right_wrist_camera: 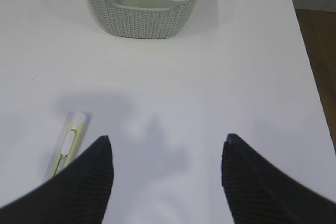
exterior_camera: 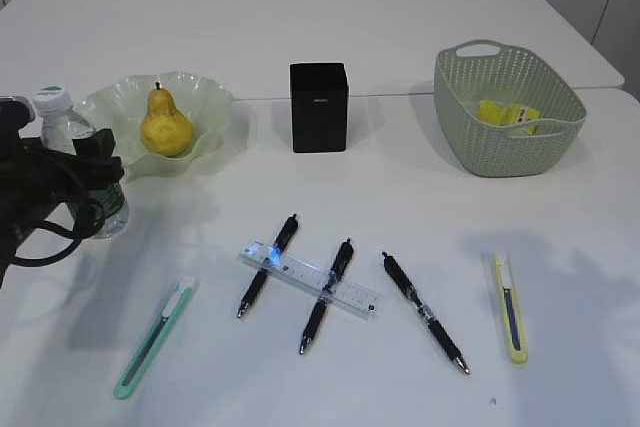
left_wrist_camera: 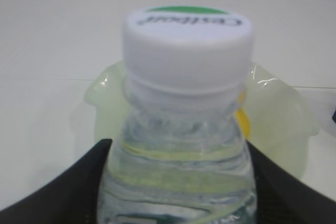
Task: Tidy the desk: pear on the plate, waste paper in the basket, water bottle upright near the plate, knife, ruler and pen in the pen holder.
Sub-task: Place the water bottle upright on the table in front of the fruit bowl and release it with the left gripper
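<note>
Upright at left table edge, just beside the plate (exterior_camera: 205, 107): clear water bottle (exterior_camera: 75, 137), white cap w/ green print, dark green label. Clamped at the shoulder between left gripper (left_wrist_camera: 178, 182) fingers (left_wrist_camera: 63, 192). Yellow pear (exterior_camera: 165, 124), short dark stem, sitting in the wavy pale-green plate. Yellow waste paper (exterior_camera: 508, 113) lying in the grey-green basket (right_wrist_camera: 142, 14). Black pen holder (exterior_camera: 319, 107) mid-table. Clear ruler (exterior_camera: 310, 280) across two pens. Right gripper (right_wrist_camera: 165, 174) spread wide, nothing between, near a yellow knife (right_wrist_camera: 67, 148).
</note>
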Controlling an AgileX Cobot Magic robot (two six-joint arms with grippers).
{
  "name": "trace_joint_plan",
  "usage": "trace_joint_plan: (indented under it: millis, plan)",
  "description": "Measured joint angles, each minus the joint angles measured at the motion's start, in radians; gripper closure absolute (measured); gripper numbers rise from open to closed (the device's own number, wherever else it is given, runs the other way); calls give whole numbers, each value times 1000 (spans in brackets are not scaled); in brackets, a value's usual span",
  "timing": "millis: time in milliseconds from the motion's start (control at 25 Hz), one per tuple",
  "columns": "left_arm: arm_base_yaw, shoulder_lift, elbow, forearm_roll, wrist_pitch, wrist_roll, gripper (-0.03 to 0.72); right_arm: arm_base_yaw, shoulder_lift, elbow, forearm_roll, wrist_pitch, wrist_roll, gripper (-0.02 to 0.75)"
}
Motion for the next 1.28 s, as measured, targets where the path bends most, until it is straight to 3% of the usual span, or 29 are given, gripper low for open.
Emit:
trace_joint_plan:
  millis: [1000,1280]
  plan:
    - [0,-6,18,24,-6,-26,202,0,0,0,0,-2,1,227]
    - [0,-8,19,91,-17,-127,90,0,0,0,0,-2,1,227]
